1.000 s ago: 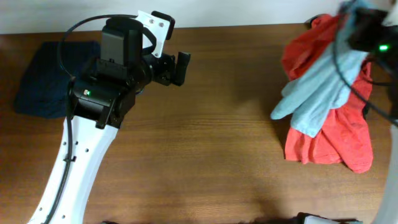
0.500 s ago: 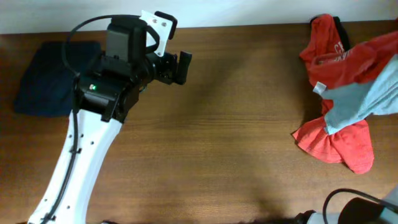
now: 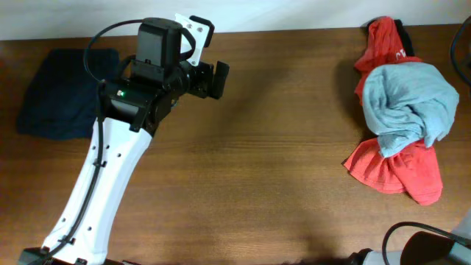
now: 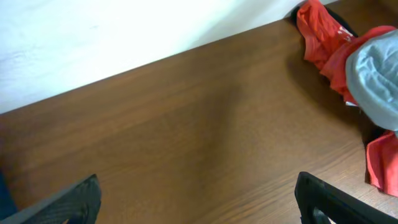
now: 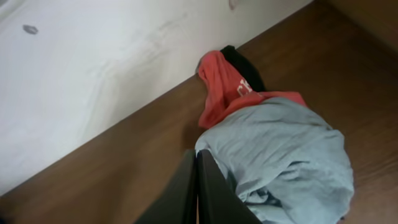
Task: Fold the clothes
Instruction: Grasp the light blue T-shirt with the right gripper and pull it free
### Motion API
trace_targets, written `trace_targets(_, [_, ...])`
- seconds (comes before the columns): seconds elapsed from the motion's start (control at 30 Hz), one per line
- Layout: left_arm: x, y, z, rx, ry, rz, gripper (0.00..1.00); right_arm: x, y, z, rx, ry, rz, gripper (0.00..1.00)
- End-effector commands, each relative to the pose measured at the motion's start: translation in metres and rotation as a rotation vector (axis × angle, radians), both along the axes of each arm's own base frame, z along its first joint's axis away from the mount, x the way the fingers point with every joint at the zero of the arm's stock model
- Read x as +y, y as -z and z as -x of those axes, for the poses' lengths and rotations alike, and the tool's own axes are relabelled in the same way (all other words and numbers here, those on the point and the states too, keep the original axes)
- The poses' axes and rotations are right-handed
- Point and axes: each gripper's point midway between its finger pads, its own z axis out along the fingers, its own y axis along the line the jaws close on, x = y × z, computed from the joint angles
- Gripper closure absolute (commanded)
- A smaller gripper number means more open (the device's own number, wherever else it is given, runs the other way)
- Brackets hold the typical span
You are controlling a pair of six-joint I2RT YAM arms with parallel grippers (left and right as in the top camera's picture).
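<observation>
A crumpled light blue garment [image 3: 407,103] lies in a heap on a red garment [image 3: 401,173] at the table's right edge; both show in the right wrist view [image 5: 280,155] [image 5: 217,81]. A folded dark blue garment [image 3: 55,103] lies at the far left. My left gripper [image 3: 215,79] is open and empty above the bare table, far from the pile; its fingers are wide apart in the left wrist view [image 4: 199,202]. My right gripper [image 5: 196,157] is shut with nothing in it, to the right of the blue heap. It is out of the overhead view.
A black piece of cloth [image 5: 239,62] pokes out under the red garment by the back wall. The white wall [image 4: 124,31] runs along the table's far edge. The brown table [image 3: 280,169] stretches between the two piles.
The light blue garment, held stretched out a second ago, now lies bunched on the red one. The right gripper has left the overhead view. The left arm shifted slightly right.
</observation>
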Motion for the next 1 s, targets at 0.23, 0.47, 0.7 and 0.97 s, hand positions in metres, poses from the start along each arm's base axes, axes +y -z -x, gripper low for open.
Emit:
trace_targets(0.23, [0.001,-0.001,-0.002,-0.008,0.001,-0.014,0.01,-0.009,0.074,-0.009,0.242,0.076,-0.046,0.55])
trace_targets(0.47, [0.001,-0.001,-0.002,-0.009,0.002,-0.014,0.01,-0.037,0.175,-0.023,0.452,0.221,-0.213,0.36])
trace_targets(0.7, [0.001,-0.001,-0.002,-0.009,0.002,-0.014,0.01,-0.048,0.234,-0.026,0.557,0.264,-0.294,0.36])
trace_targets(0.97, [-0.001,0.015,-0.010,0.026,0.002,-0.026,0.01,-0.052,0.244,-0.033,0.557,0.263,-0.294,0.70])
